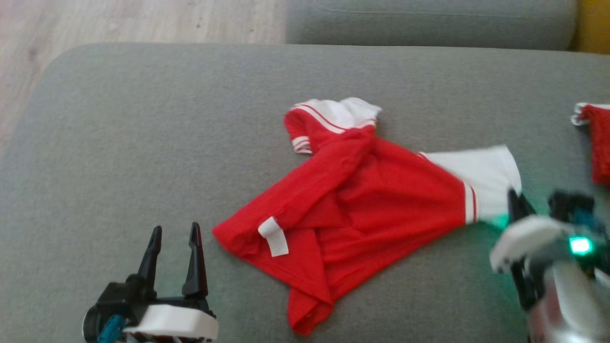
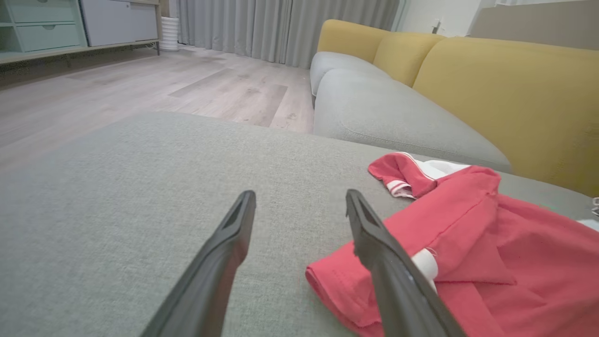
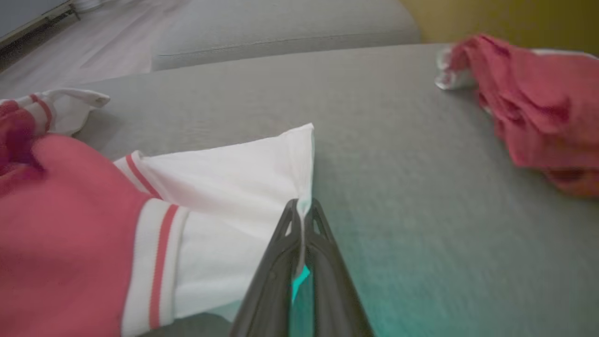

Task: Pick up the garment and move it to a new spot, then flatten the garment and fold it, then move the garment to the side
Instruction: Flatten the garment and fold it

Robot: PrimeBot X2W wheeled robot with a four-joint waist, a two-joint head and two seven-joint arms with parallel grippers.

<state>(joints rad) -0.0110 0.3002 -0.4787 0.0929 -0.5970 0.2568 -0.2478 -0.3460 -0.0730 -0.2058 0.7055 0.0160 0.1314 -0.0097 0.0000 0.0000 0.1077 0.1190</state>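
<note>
Closest to you, the two dark fingers of the right gripper are pressed together, and between their tips they pinch the corner of the white sleeve. Under everything you have the wide grey seat cushion, a coarse woven fabric with a rounded corner. Beyond it is a pale wooden floor. On the middle of the cushion lies the garment, a red shirt of thin soft knit, crumpled, with folds across the body and narrow stripes where red meets white. A second red cloth lies in a heap at the right edge, well apart from the shirt. A small white rectangular label sits near the hem. The left gripper is raised with its fingers spread and holds nothing. The hem corner of the garment lies just beside it, on its right, and in the head view you see them apart.
</note>
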